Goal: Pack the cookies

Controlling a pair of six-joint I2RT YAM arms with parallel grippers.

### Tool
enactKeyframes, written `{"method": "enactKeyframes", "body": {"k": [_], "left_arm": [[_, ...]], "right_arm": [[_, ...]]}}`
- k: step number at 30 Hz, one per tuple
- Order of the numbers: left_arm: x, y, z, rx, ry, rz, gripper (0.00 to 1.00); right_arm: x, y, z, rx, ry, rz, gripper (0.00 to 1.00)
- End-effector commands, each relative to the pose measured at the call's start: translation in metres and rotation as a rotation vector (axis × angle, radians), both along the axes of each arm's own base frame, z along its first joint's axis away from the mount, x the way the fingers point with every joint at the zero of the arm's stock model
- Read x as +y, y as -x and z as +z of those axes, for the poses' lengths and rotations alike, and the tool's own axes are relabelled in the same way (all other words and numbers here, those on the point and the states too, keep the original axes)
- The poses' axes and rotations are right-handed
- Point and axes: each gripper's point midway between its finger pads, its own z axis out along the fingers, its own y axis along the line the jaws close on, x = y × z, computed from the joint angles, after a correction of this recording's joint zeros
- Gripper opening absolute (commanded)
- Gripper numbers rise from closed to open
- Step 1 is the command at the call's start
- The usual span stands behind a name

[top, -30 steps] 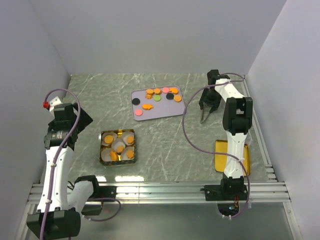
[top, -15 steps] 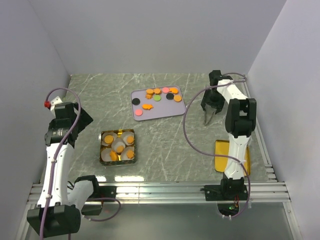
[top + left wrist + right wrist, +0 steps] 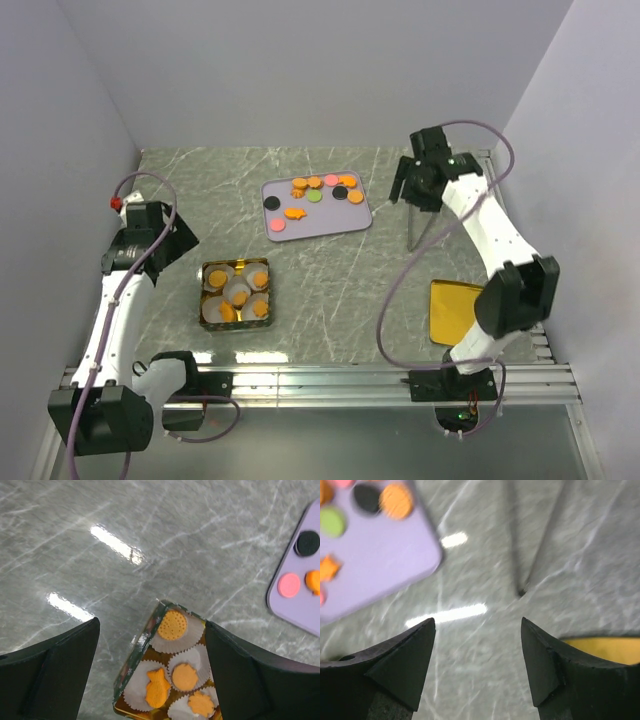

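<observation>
While both pairs of jaws hang spread and empty, you are fetching: steer the right jaws over the tray [image 3: 322, 219], pinch a cookie [image 3: 355, 197] for the tin [image 3: 236, 263].

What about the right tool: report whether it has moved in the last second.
Yes. In the top view the right tool has risen higher above the table, staying beside the purple tray's right edge.

Orange, black, pink and green cookies [image 3: 314, 196] dot a lilac tray [image 3: 328, 220]; the tabletop [image 3: 330, 280] is grey-green, white-veined marble, the tin [image 3: 236, 263] gold.
</observation>
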Motion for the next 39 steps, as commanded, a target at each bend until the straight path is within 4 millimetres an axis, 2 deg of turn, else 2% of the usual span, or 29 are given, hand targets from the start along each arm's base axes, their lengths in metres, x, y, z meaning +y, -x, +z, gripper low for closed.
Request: {"method": "enactKeyframes", "body": {"k": [1,2,4,5,6,7,8,9,10,11,13,14,16,17,18,19,22,23,25,26,28,32,34,36,39], "left_arm": [[-0.010,-0.008,0.003,-0.014,0.002,-0.059,0.92],[-0.010,-0.008,0.002,-0.009,0.003,-0.062,0.92],[-0.012,-0.009,0.004,-0.020,0.007,-0.073,0.93],[-0.013,-0.009,0.004,-0.019,0.010,-0.084,0.93],[-0.015,-0.008,0.001,-0.005,0.015,-0.091,0.93],[-0.012,-0.008,0.001,0.012,0.007,-0.079,0.93],[-0.011,-0.010,-0.011,0.063,0.010,-0.065,0.93],[-0.009,-0.010,-0.019,0.094,0.005,-0.057,0.99],[-0.009,-0.010,-0.024,0.121,0.006,-0.058,0.99],[-0.009,-0.012,-0.033,0.152,0.011,-0.059,0.99],[-0.013,-0.013,-0.037,0.163,0.023,-0.073,1.00],[-0.016,-0.013,-0.033,0.148,0.023,-0.093,0.99],[-0.024,-0.014,-0.032,0.142,0.026,-0.123,0.99],[-0.028,-0.014,-0.038,0.165,0.027,-0.140,1.00],[-0.030,-0.015,-0.039,0.172,0.030,-0.148,1.00],[-0.031,-0.015,-0.043,0.180,0.036,-0.158,0.98],[-0.036,-0.017,-0.042,0.170,0.051,-0.186,0.99],[-0.046,-0.017,-0.040,0.162,0.052,-0.226,0.99],[-0.047,-0.018,-0.041,0.167,0.038,-0.221,0.99],[-0.049,-0.017,-0.047,0.189,0.037,-0.225,1.00],[-0.047,-0.015,-0.053,0.225,0.021,-0.207,0.99],[-0.044,-0.014,-0.074,0.320,0.011,-0.189,0.90],[-0.041,-0.012,-0.078,0.344,0.003,-0.177,0.86],[-0.042,-0.013,-0.080,0.348,0.004,-0.176,0.84],[-0.043,-0.013,-0.084,0.359,0.010,-0.183,0.77]], "right_arm": [[0.041,0.040,0.020,-0.050,-0.105,0.091,0.75],[0.061,0.058,0.013,-0.033,-0.125,0.141,0.75],[0.084,0.075,0.027,-0.095,-0.180,0.209,0.74],[0.095,0.087,0.021,-0.088,-0.193,0.239,0.74],[0.114,0.095,0.025,-0.119,-0.222,0.296,0.74],[0.120,0.104,0.034,-0.151,-0.244,0.320,0.74],[0.126,0.113,0.031,-0.143,-0.266,0.325,0.75],[0.132,0.119,0.034,-0.147,-0.281,0.338,0.75],[0.132,0.125,0.040,-0.162,-0.296,0.341,0.75],[0.133,0.130,0.037,-0.159,-0.303,0.343,0.75],[0.140,0.137,0.047,-0.212,-0.339,0.377,0.75],[0.140,0.142,0.043,-0.215,-0.341,0.385,0.75],[0.139,0.144,0.057,-0.277,-0.345,0.378,0.75],[0.136,0.145,0.064,-0.297,-0.345,0.362,0.75],[0.131,0.148,0.068,-0.305,-0.336,0.344,0.75],[0.121,0.149,0.080,-0.353,-0.344,0.276,0.74],[0.101,0.159,0.091,-0.408,-0.403,0.153,0.73],[0.099,0.163,0.088,-0.392,-0.447,0.099,0.72],[0.090,0.173,0.087,-0.387,-0.488,0.040,0.71],[0.088,0.176,0.077,-0.363,-0.519,-0.017,0.70],[0.085,0.183,0.074,-0.350,-0.556,-0.045,0.69],[0.079,0.189,0.076,-0.341,-0.490,0.006,0.69],[0.075,0.186,0.068,-0.324,-0.409,0.038,0.69],[0.074,0.184,0.074,-0.320,-0.370,0.061,0.70],[0.084,0.181,0.071,-0.312,-0.353,0.134,0.70]]}}
